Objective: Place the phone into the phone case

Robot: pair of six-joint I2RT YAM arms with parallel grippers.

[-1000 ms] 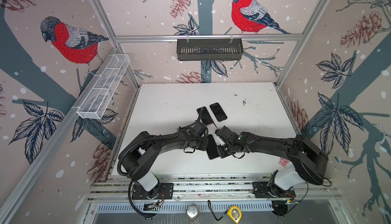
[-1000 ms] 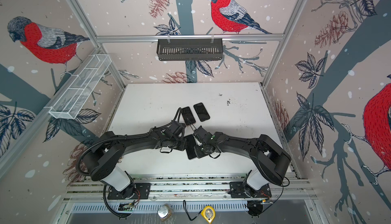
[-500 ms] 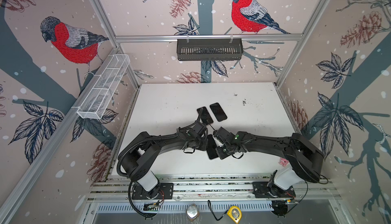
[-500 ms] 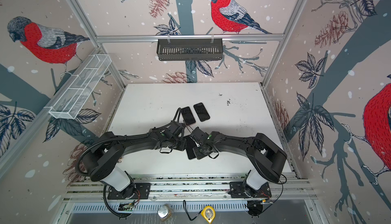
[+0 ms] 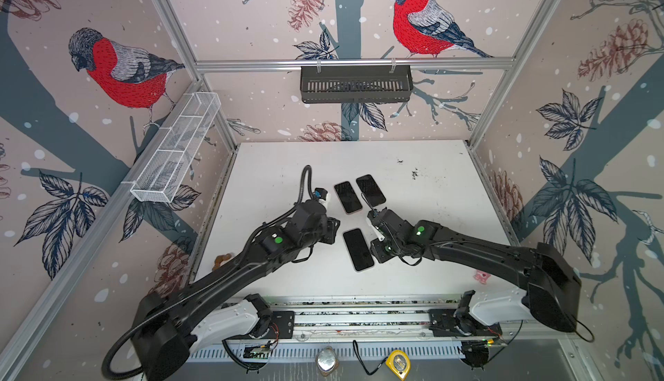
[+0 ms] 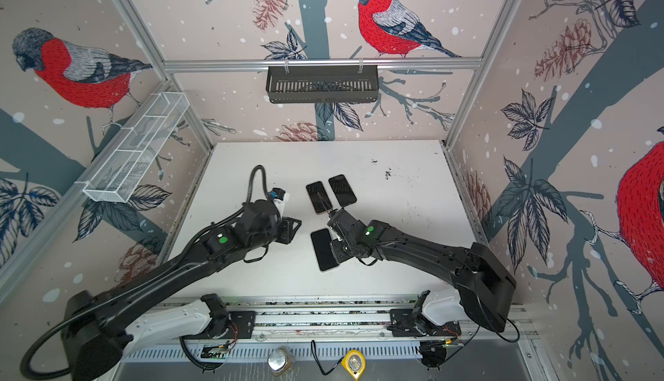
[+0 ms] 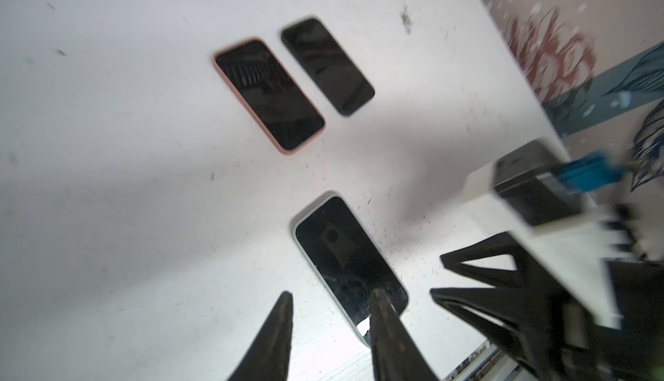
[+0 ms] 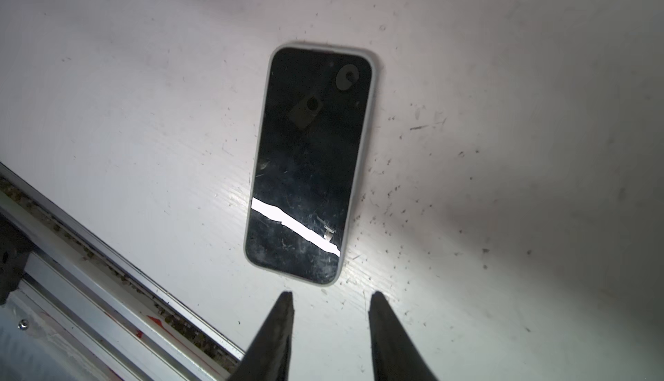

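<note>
A black phone [image 5: 358,249] [image 6: 324,249] lies screen up near the middle of the white table [image 5: 431,188], seated inside a pale grey phone case [image 8: 373,73] whose rim shows all round it. My left gripper [image 5: 332,231] [image 6: 293,230] [image 7: 331,294] hovers just left of it, open and empty; in the left wrist view one finger overlaps the phone's [image 7: 345,253] near corner. To the phone's right my right gripper [image 5: 375,249] [image 6: 337,249] [image 8: 331,294] is open and empty too, its tips just short of the phone's [image 8: 312,145] end.
Behind lie a pink-cased phone [image 5: 347,197] [image 7: 269,95] and a dark phone [image 5: 370,190] [image 7: 327,66] side by side. A brown lump [image 5: 222,260] sits at the left edge and a pink scrap [image 5: 481,276] at front right. The metal rail [image 5: 359,316] borders the front.
Both grippers have opened and drawn apart from the cased phone, the left one to the left and the right one upward. The phone now lies free on the table.
</note>
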